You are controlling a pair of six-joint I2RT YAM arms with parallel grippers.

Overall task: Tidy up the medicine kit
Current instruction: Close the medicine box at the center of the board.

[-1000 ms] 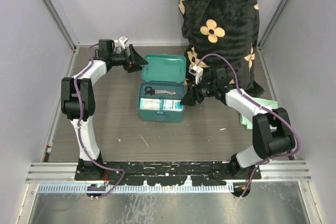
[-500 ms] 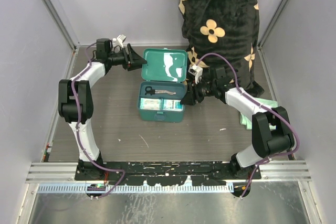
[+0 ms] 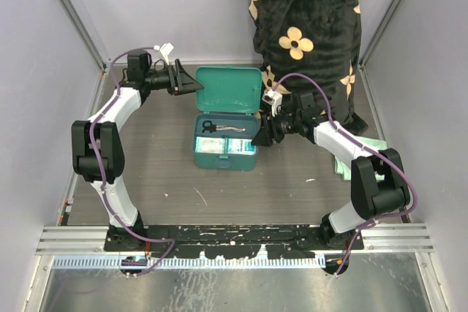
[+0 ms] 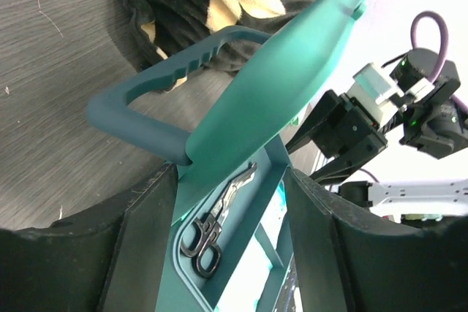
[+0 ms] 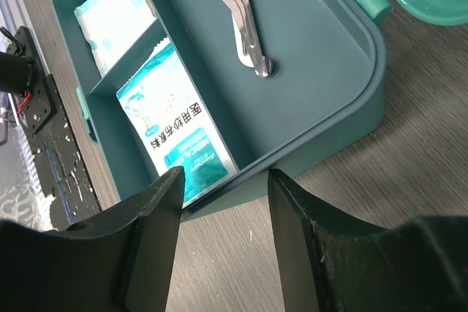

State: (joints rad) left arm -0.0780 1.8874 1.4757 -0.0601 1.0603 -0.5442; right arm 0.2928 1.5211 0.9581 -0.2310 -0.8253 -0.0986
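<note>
While the teal-green, round-cornered plastic medicine kit (image 3: 223,161) sits mid-table on the grey wood-grain tabletop (image 3: 161,173), its hinged lid (image 3: 230,91) is up and tilted toward the back, and both arms are right on it! The left gripper (image 3: 191,85) is at the lid's left edge, fingers (image 4: 139,253) parted about halfway with the lid's near corner between the tips; whether they actually pinch it, I cannot tell. A darker teal carry handle (image 4: 139,100) sticks out from the lid's outer face. Over on the other side, the right gripper (image 3: 257,139) hangs at the box's right wall, fingers (image 5: 314,246) spread partway with that wall between the tips, contact unclear. Inside the box: small silver scissors with black loops (image 5: 238,12) in the long back compartment, and white-and-teal printed packets (image 5: 179,140) in the front ones. Black fabric with cream flowers (image 3: 307,20) hangs behind, and a pale green cloth (image 3: 342,168) lies at far right.
</note>
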